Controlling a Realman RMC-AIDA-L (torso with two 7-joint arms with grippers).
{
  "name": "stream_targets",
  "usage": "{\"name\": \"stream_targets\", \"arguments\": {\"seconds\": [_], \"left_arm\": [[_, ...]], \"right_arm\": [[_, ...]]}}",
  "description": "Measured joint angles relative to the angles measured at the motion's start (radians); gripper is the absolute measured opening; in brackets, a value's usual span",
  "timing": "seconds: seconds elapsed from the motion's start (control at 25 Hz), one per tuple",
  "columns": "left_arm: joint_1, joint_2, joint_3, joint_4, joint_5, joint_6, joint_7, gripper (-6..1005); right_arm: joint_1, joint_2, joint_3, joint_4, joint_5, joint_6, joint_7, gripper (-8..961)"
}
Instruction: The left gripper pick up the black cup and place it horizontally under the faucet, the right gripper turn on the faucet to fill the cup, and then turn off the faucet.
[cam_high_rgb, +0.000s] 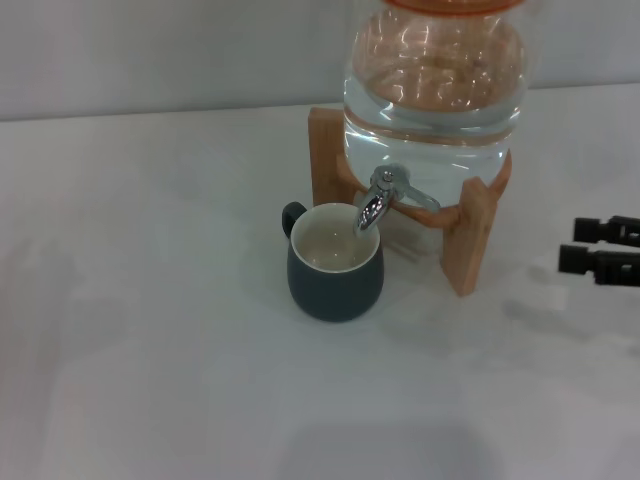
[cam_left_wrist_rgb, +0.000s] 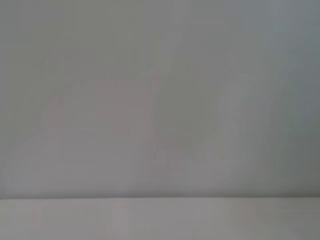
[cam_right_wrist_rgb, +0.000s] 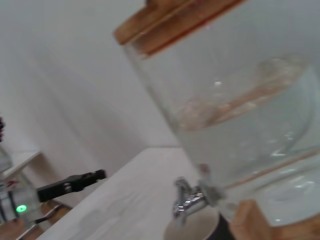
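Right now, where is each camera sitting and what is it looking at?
Head view: sits up high, looks down at the black cup under the faucet; the right claw peeks in at the edge.
Left wrist view: faces a plain grey wall; no robot parts show.
Right wrist view: sits low beside the glass jar, looking across; a black claw shows far off.
Head and right wrist views share faucet, cup, jar.
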Motion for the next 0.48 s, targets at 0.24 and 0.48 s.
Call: {"name": "stream_targets", "arguments": {"seconds": [0.24,0.48], "left_arm": [[0.004,0.000,-0.002,0.005,0.023,0.000,-0.013,256],[0.005,0.000,-0.003,0.020,0.075,0.001,-0.057,256]], "right_arm": [[0.001,0.001,-0.135,-0.141,0.004,0.014,0.095,844],[0.007,0.003,-0.226,-0.196,0.053,0.012,0.148,844]]}}
